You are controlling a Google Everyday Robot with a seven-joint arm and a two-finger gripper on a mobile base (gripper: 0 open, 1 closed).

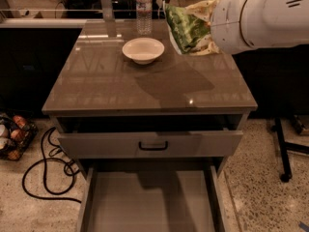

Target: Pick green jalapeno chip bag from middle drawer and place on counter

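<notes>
My gripper [208, 27] is up at the right rear corner of the table [96, 88], high above its surface. It sits at the end of my thick white arm [260, 16], which comes in from the right edge of the view. My fingers are pinching the green jalapeno chip bag [187, 25] at its right side, and the bag and my white wrist cover most of them.

The bag hangs in the air and touches nothing but me. Its crinkled green face with pale patches is turned toward the camera. It is to the right of the white bowl [143, 50] and apart from it. A dim shadow lies on the glossy table below the bag.

A clear water bottle [144, 8] stands upright just behind the bowl, near the table's back edge.

Under the tabletop, the upper drawer front [106, 145] with its black handle [153, 145] is pulled out a little. Below it, the middle drawer [149, 209] is pulled far out toward the camera, showing a bare grey floor between low side walls.

On the speckled floor [260, 187] to the left, a black cable [43, 178] loops beside a wire basket [12, 139] holding rounded things. To the right stands a dark metal stand leg [282, 149].
</notes>
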